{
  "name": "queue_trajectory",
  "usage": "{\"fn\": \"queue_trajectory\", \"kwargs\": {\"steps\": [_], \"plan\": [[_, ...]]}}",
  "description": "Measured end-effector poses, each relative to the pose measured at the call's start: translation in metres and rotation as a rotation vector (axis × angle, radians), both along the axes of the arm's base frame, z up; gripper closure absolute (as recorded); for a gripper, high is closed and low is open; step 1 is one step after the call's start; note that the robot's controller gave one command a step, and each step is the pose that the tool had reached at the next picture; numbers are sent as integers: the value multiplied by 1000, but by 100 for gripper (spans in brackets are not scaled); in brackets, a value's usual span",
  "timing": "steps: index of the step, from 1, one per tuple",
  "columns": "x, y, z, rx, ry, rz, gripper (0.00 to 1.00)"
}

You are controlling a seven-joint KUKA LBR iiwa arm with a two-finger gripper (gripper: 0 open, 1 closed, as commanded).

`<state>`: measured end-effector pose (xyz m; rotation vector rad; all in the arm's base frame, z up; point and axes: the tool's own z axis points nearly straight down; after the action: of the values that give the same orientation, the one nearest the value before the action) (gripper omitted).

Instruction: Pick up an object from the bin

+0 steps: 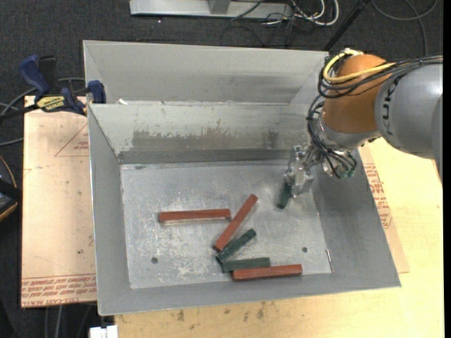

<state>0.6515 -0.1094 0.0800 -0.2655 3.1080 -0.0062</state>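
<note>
Over the right side of the bin (204, 129), the end effector (299, 180) is clamped on a dark green stick (283, 197) hanging tilted, so a straight, steady lift away from the nearby red stick (237, 221) seems best.

The bin (106, 189) is dull grey, its floor scuffed pale. The left bar (194, 216), the slanted bar (237, 220) and the near bar (268, 272) are reddish brown. The tilted bar (238, 243), the flat bar (248, 263) and the short bar (282, 197) farther right are dark green. The wrist cover (356, 94) is orange.
</note>
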Motion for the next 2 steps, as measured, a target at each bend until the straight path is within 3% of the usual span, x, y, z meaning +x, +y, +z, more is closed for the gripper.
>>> {"fn": "queue_trajectory", "kwargs": {"steps": [1, 2], "plan": [[0, -1, 170, 0, 9, 26, 100], [-2, 0, 165, 2, 18, 27, 100]]}}
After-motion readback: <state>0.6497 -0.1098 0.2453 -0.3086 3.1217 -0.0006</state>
